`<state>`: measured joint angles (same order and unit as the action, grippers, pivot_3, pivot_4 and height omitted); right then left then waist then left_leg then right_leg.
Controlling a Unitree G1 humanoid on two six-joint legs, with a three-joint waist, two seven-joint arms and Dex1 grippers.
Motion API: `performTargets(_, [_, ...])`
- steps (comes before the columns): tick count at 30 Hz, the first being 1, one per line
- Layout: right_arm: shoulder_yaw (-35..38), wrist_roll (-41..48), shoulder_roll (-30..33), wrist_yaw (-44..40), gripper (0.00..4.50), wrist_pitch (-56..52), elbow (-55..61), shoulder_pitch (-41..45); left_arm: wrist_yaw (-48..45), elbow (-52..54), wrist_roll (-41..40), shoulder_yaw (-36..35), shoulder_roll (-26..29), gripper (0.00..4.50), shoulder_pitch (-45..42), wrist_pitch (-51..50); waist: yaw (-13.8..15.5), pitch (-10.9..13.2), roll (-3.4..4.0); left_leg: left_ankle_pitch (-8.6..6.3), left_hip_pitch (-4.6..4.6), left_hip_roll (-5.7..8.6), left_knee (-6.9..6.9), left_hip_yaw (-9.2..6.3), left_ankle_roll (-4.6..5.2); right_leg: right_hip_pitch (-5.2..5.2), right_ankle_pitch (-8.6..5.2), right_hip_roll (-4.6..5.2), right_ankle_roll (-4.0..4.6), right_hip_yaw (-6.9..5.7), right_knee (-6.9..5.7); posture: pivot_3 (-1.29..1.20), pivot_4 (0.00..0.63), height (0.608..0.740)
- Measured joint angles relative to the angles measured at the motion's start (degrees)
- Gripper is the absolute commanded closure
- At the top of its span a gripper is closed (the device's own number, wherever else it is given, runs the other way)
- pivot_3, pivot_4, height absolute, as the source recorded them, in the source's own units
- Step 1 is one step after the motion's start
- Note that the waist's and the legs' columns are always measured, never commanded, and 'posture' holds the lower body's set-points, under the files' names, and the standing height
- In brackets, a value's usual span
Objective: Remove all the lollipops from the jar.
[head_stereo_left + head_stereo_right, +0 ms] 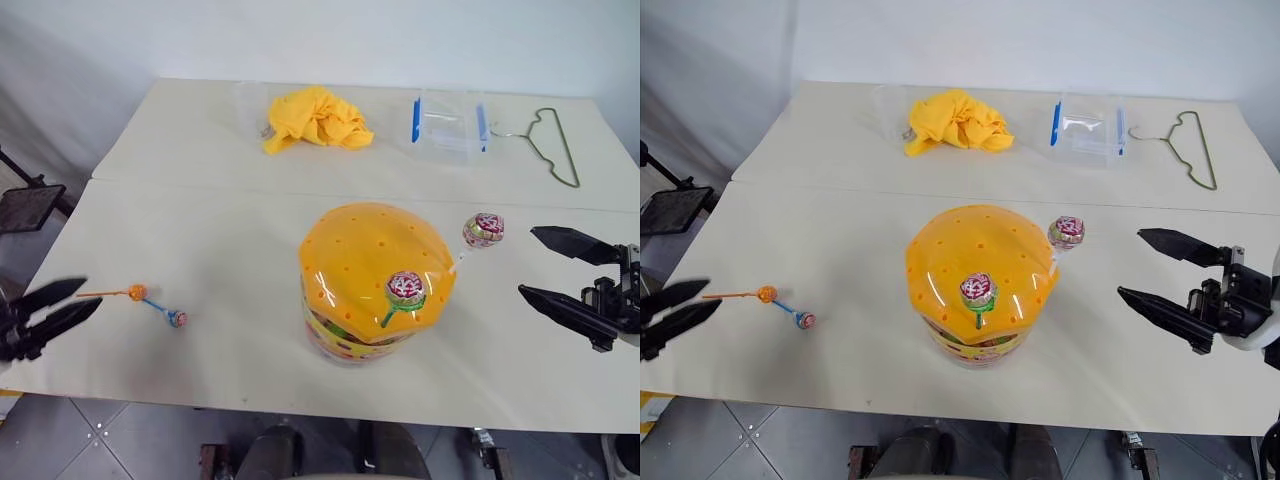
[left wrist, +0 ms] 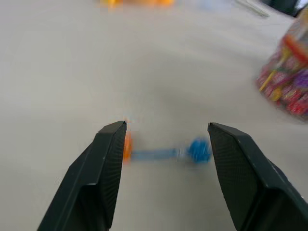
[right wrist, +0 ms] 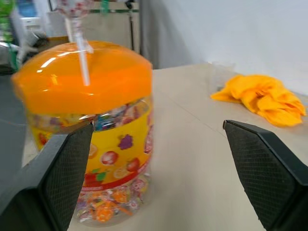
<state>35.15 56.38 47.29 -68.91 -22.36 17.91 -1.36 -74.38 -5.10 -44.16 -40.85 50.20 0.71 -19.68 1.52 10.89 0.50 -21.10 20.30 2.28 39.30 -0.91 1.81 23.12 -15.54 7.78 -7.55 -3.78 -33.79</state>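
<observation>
**A:** What does the jar look like, and where is it?

**B:** The jar (image 1: pixel 368 290) is a large clear tub standing upright near the middle of the pale counter (image 1: pixel 220 250). It has a glossy orange domed lid (image 1: pixel 365 255) dotted with small holes, and a yellow band with fruit pictures wraps the body. Any writing on it is too small to read.

**A:** And the lollipops?

**B:** Two are stuck in the lid. The green-stick lollipop (image 1: pixel 404 289) sits at the near side of the dome, its red-and-white wrapped head up and its stick slanting down toward the near left. The white-stick lollipop (image 1: pixel 482 230) stands at the jar's right side, its head up and leaning out to the right. Two more lie flat on the counter, well to the left of the jar: the orange-stick lollipop (image 1: pixel 135 293), with its stick running left, and just beside it the blue-stick lollipop (image 1: pixel 176 318), with its stick slanting up-left toward the orange head.

**A:** What are the end effectors doing?

**B:** The left end effector (image 1: pixel 78 302) is at the left edge, fingers parted, holding nothing, pointing at the two lying lollipops. The right end effector (image 1: pixel 528 265) is right of the jar, fingers spread wide and empty.

**A:** Anything else?

**B:** At the far side there is a crumpled yellow cloth (image 1: pixel 315 118), a clear box with blue clips (image 1: pixel 448 125) and a wire hanger (image 1: pixel 553 145).
</observation>
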Motion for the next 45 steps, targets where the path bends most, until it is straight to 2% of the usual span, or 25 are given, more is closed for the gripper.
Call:
performTargets(2, [-1.76,0.27,-0.23,0.31,0.00,-0.60,1.58,0.39,0.19,9.51,-3.10,3.18,-1.26,1.63,-1.67,-0.88,-0.20,-0.02,0.05,0.00,-0.02,0.00,0.00,0.01,-0.01,-0.03,0.02,-0.04,-0.02,0.03,-0.10,0.00,0.150,0.740])
performTargets(4, [-3.77,0.27,-0.60,1.09,0.00,-1.31,2.32,1.56,1.02,14.01,-4.28,6.15,-4.39,1.63,-3.45,-0.87,-0.41,-0.11,0.31,-0.01,-0.04,-0.01,-0.01,0.08,-0.02,-0.01,0.02,-0.14,-0.03,0.04,-0.12,0.00,0.150,0.740])
performTargets(6, [-5.54,0.26,-0.93,2.35,0.00,-1.56,2.36,3.64,1.71,15.59,-5.11,9.06,-6.27,1.63,-4.66,-1.41,-1.10,-0.08,0.32,0.01,-0.02,-0.09,-0.02,0.17,-0.06,0.09,0.02,-0.30,-0.03,0.03,-0.16,0.00,0.150,0.740])
performTargets(10, [-7.48,0.26,-1.46,4.57,0.00,-1.70,2.92,7.13,2.00,16.13,-5.57,12.44,-6.65,1.63,-5.63,-2.66,-1.54,-0.07,0.30,0.05,-0.03,-0.10,-0.02,0.30,-0.08,0.15,0.02,-0.36,-0.03,-0.20,-0.24,0.00,0.150,0.740])
performTargets(15, [-11.03,0.98,-2.78,8.82,0.00,-3.46,5.66,11.85,3.98,20.93,-13.00,13.56,-6.63,1.63,-9.60,-8.61,-1.30,-0.06,0.28,0.07,0.02,-0.05,0.02,0.17,-0.04,0.14,0.03,-0.27,-0.05,-0.05,-0.22,0.00,0.150,0.740])
performTargets(18, [-12.73,0.97,-2.83,9.58,0.65,-4.39,6.64,12.20,4.80,22.41,-14.66,14.63,-6.73,1.60,-10.74,-9.99,-1.11,-0.06,0.28,0.06,0.06,-0.03,0.01,0.10,-0.05,0.16,0.02,-0.30,-0.04,0.02,-0.20,0.00,0.150,0.740])
performTargets(23, [-14.38,1.51,-3.54,10.63,2.37,-5.15,6.91,14.23,4.88,22.85,-15.72,16.53,-7.44,1.60,-12.38,-10.59,-1.20,-0.06,0.27,0.07,0.06,0.00,0.03,0.17,-0.04,0.17,0.03,-0.36,-0.04,-0.14,-0.20,0.00,0.150,0.740])
performTargets(29, [-13.95,2.42,-3.88,7.96,4.45,-4.35,6.84,13.85,4.63,23.52,-17.48,16.69,-7.31,1.60,-12.99,-12.09,-1.23,-0.06,0.27,0.07,0.07,0.00,0.03,0.17,-0.03,0.17,0.03,-0.38,-0.04,-0.15,-0.21,0.00,0.150,0.740])
performTargets(32, [-12.72,1.32,-3.00,6.99,4.48,-3.78,6.09,13.50,3.71,23.15,-17.45,16.69,-6.64,1.60,-13.00,-12.31,-1.20,-0.06,0.27,0.08,0.06,0.02,0.03,0.19,-0.01,0.17,0.03,-0.42,-0.04,-0.24,-0.22,0.00,0.150,0.740])
performTargets(36, [-9.15,2.05,2.98,3.99,4.48,-7.08,1.67,11.77,2.64,22.19,-17.42,17.07,-6.49,1.60,-13.95,-12.44,-0.63,-0.06,0.27,0.10,0.07,0.04,0.06,0.18,0.03,0.14,0.03,-0.37,-0.05,-0.31,-0.21,0.00,0.150,0.740])
performTargets(39, [-8.69,2.65,4.89,1.52,4.48,-8.97,2.11,10.70,1.55,21.28,-17.36,17.33,-6.23,1.60,-14.98,-12.63,-0.38,-0.06,0.28,0.10,0.07,-0.02,0.06,0.18,0.01,0.15,0.03,-0.36,-0.05,-0.33,-0.21,0.00,0.150,0.740])
performTargets(42, [-8.32,3.76,6.23,0.72,3.89,-10.77,4.79,8.82,0.11,19.11,-16.62,17.48,-5.01,1.60,-15.41,-12.72,-0.32,-0.06,0.28,0.11,0.06,-0.05,0.06,0.19,-0.01,0.15,0.03,-0.37,-0.05,-0.38,-0.21,0.00,0.150,0.740])
performTargets(45, [-7.72,4.04,6.20,1.00,2.91,-11.17,8.01,6.93,-1.49,16.72,-15.40,17.70,-4.38,1.60,-15.53,-12.66,-0.22,-0.06,0.28,0.11,0.06,-0.02,0.06,0.19,-0.01,0.14,0.03,-0.38,-0.05,-0.41,-0.22,0.00,0.150,0.740])
